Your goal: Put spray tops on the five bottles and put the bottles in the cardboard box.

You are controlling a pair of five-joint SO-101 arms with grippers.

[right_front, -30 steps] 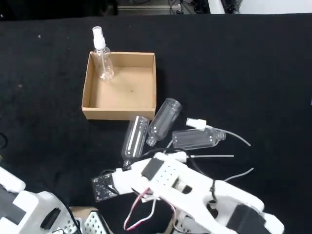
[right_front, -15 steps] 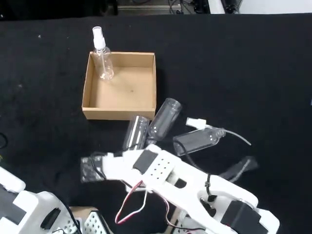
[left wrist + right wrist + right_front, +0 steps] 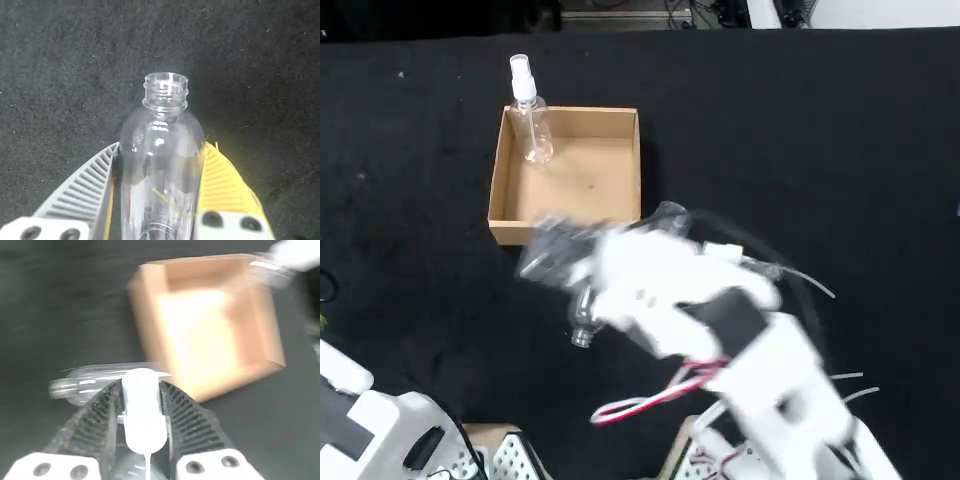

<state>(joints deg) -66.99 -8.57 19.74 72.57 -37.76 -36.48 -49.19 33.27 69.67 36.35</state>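
Note:
My left gripper (image 3: pixel 160 147) is shut on a clear, topless bottle (image 3: pixel 160 165), its threaded neck pointing away over the black mat. My right gripper (image 3: pixel 141 387) is shut on a white spray top (image 3: pixel 143 417) with its thin tube trailing back. In the high view the right gripper (image 3: pixel 545 252) hovers, blurred, at the front wall of the cardboard box (image 3: pixel 498 175). A bottle with a spray top (image 3: pixel 530 120) leans in the box's far left corner. A topless bottle (image 3: pixel 95 382) lies just beyond my right fingertips, neck end (image 3: pixel 582 328) showing under the arm.
Another clear bottle (image 3: pixel 670 213) lies by the box's front right corner, partly under the right arm. A loose spray top (image 3: pixel 725 252) and thin tubes (image 3: pixel 810 280) lie to the right. The left arm's base (image 3: pixel 360 420) sits at the front left corner.
The right arm has closed its gripper on the spray top and lifted it toward the box's front wall. The bottles on the mat stay roughly in place.

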